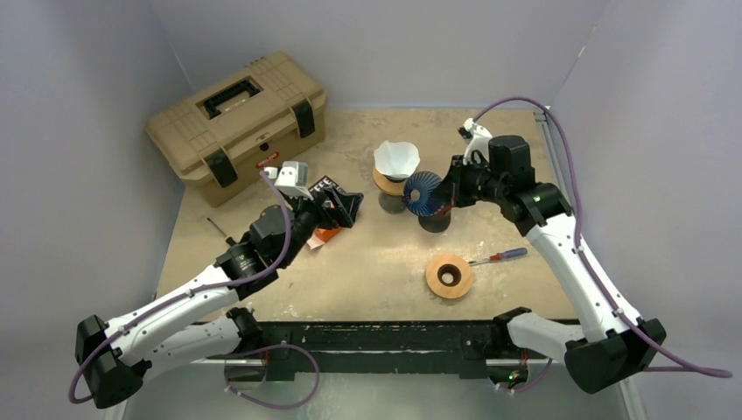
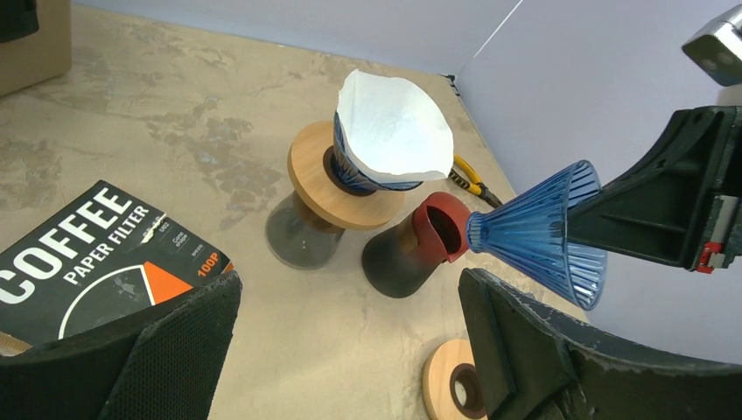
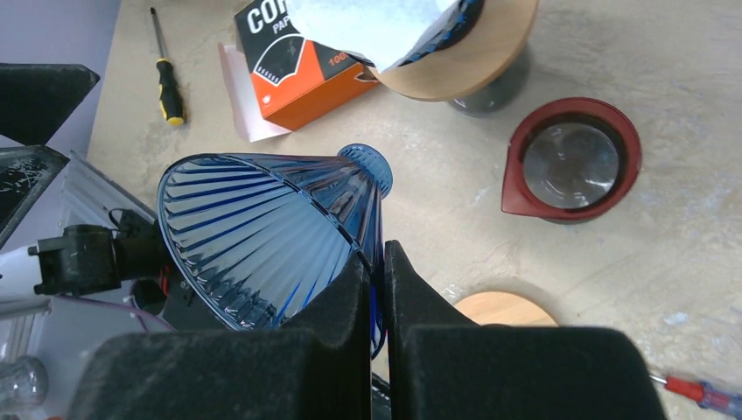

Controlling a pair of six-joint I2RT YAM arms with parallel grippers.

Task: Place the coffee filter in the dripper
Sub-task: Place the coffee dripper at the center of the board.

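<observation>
A white paper coffee filter stands open inside a blue dripper on a wooden collar over a glass carafe. My right gripper is shut on the rim of a second blue ribbed dripper. It holds that dripper tipped on its side, just above a dark carafe with a red rim. My left gripper hangs open and empty over the coffee filter box, left of both carafes.
A tan toolbox stands at the back left. A loose wooden ring and a blue-handled screwdriver lie near the front. A small screwdriver lies left of the box. Yellow pliers lie behind the carafes.
</observation>
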